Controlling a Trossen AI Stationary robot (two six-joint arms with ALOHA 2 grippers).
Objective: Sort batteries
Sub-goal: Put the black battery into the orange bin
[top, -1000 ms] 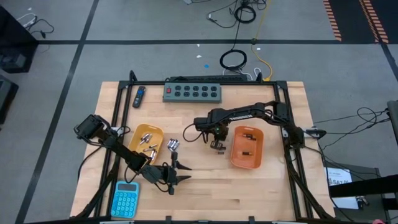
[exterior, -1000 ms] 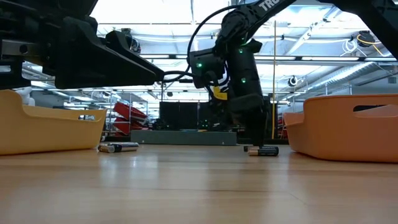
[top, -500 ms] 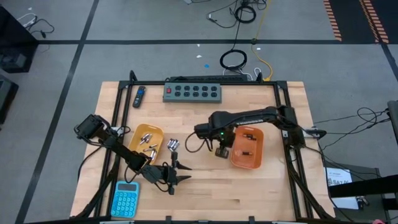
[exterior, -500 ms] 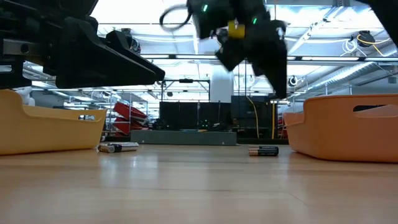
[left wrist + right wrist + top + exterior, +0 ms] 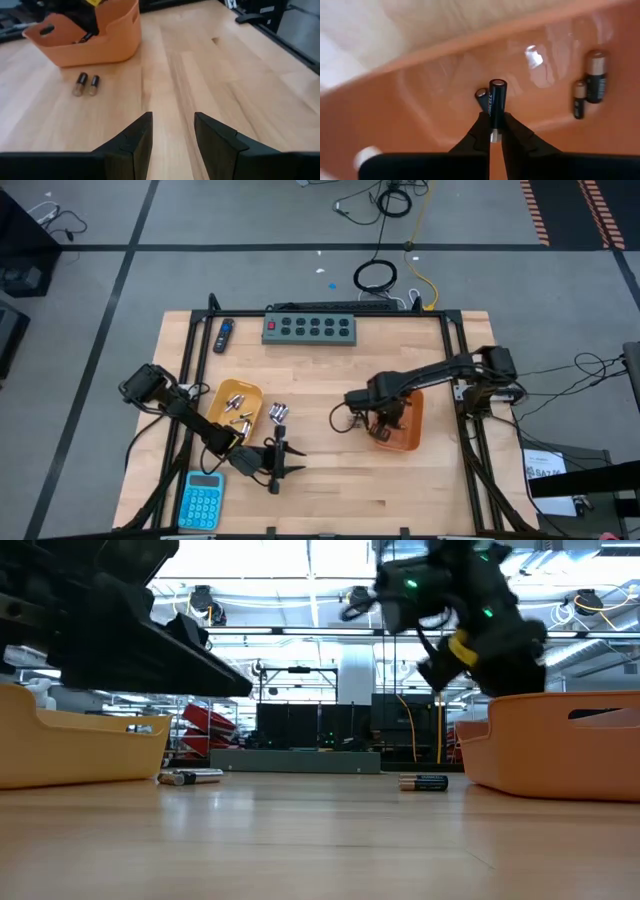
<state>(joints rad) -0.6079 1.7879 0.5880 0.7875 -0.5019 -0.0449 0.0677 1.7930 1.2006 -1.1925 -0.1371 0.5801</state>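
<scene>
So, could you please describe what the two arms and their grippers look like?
Both arms are dark, near-black, jointed links with black cables alongside. The right arm shows small green lights and a yellow patch near its wrist in the low view. The left gripper has two flat, angular black fingers. The right gripper has slim black fingers tapering to narrow tips.

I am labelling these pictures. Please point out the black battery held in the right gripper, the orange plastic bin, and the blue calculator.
black battery (image 5: pixel 497 100), right wrist view, middle of its body
orange plastic bin (image 5: pixel 415 425), high view, its right wall
blue calculator (image 5: pixel 202 500), high view, its keypad
</scene>
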